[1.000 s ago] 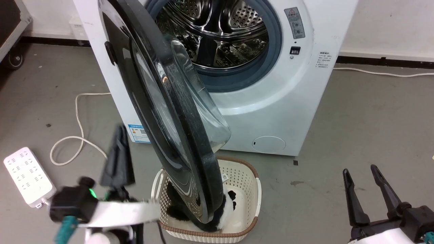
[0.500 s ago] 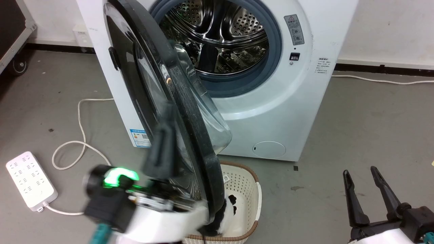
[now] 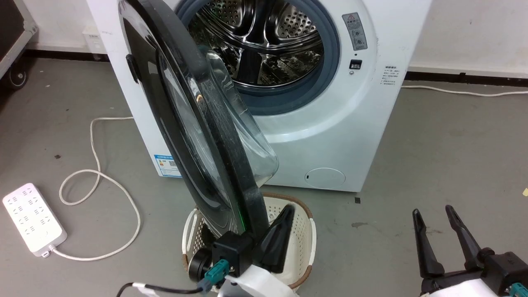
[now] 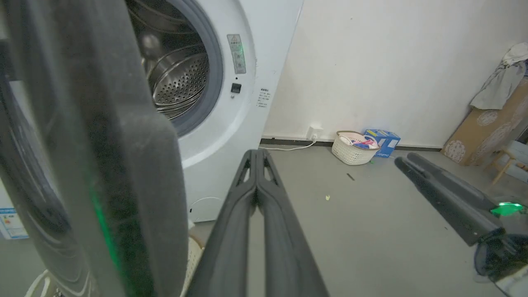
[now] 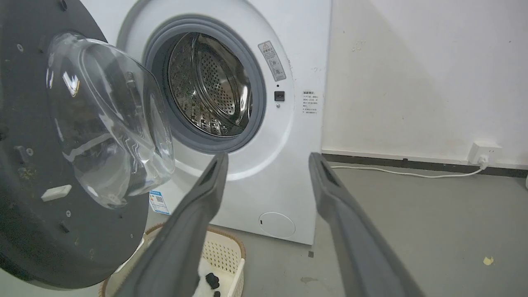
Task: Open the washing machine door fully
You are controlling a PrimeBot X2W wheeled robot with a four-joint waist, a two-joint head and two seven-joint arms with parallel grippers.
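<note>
Head view: door (image 3: 220,136) swung out from the washing machine (image 3: 330,136), seen nearly edge-on, its lower rim above a white basket (image 3: 312,243); left gripper (image 3: 287,211) just right of that rim, fingers pressed together on nothing; right gripper (image 3: 432,211) at lower right, spread. Left wrist view: clenched fingers (image 4: 231,231) beside the door's rim. Right wrist view: fingers (image 5: 194,214) parted, empty; door's glass bowl at left.

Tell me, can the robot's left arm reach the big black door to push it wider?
Probably yes. The left gripper, jaws shut, sits right beside the washing machine door, at the inner side of its lower rim, with nothing between.
</note>
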